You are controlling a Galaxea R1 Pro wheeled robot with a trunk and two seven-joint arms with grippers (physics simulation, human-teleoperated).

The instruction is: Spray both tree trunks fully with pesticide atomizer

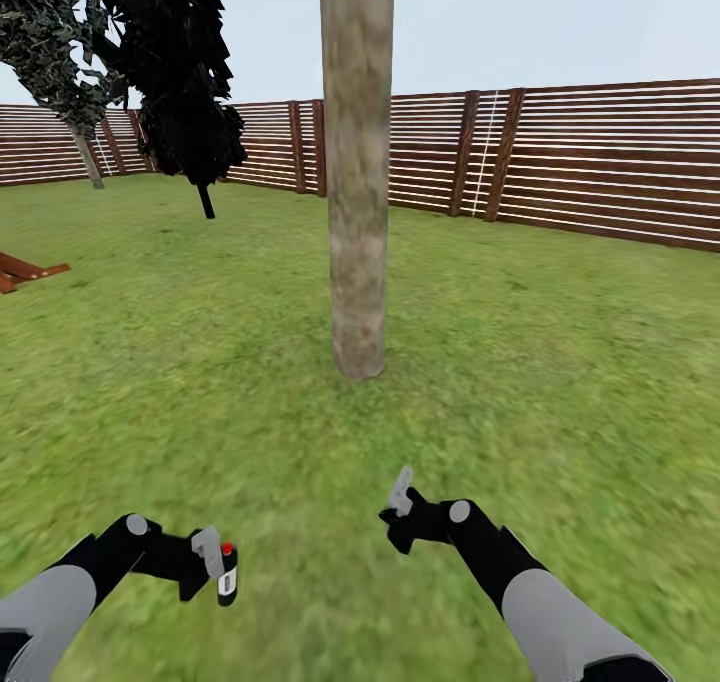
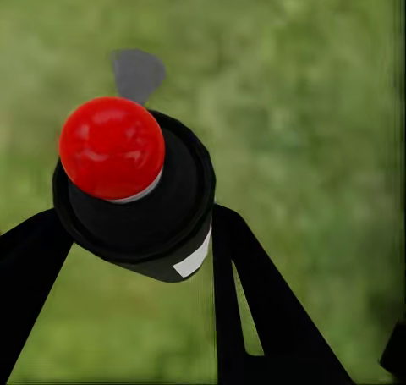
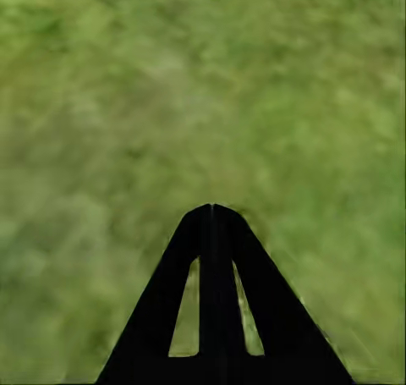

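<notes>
No text, label, brand, number or sign can be read anywhere; the white band on the pesticide atomizer carries no legible print.

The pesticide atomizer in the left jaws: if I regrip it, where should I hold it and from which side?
Hold the pesticide atomizer by its round black body, below the red tip, jaws closing from opposite sides as the left gripper does now. The body is a plain cylinder, so flat fingers seat well there, and the tip stays free to spray toward the tree trunk.
</notes>
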